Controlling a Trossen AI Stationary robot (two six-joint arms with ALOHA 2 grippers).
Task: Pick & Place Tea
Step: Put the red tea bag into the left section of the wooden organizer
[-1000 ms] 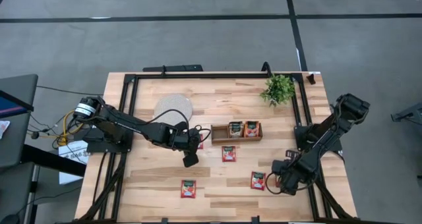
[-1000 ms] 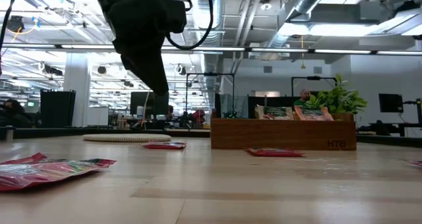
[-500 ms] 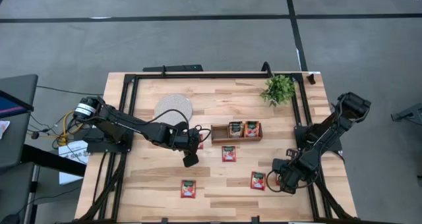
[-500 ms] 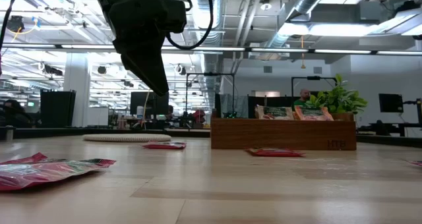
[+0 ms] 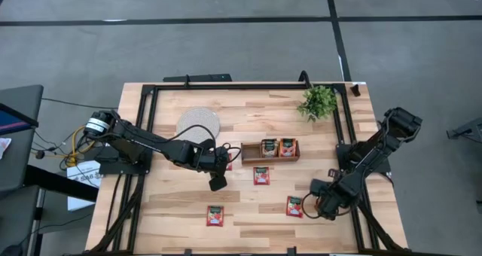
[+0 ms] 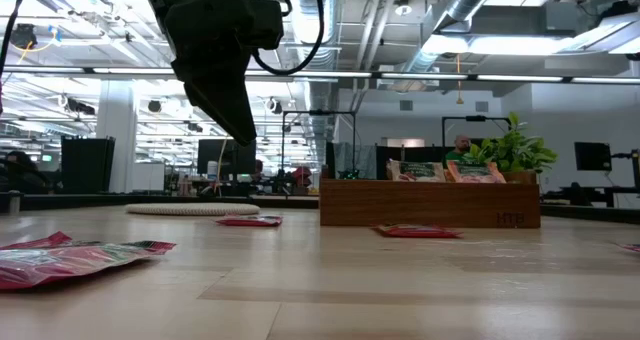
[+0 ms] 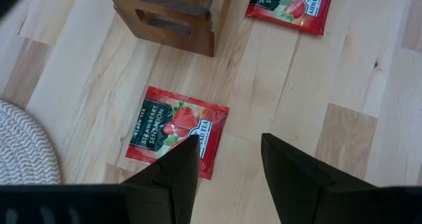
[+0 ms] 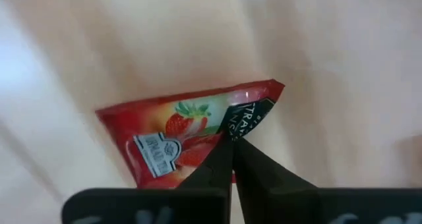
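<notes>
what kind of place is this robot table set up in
Probably an open-plan lab or industrial office: exposed silver ceiling ducts, rows of dark desk monitors behind the light wooden table, and a grey concrete floor.

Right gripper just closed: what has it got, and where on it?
The right gripper pinches a red tea sachet at its edge near one corner. The left gripper holds nothing.

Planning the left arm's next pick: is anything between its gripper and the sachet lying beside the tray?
Nothing visible. The left gripper hangs open above the sachet, only bare table around it; the tray stands apart.
</notes>
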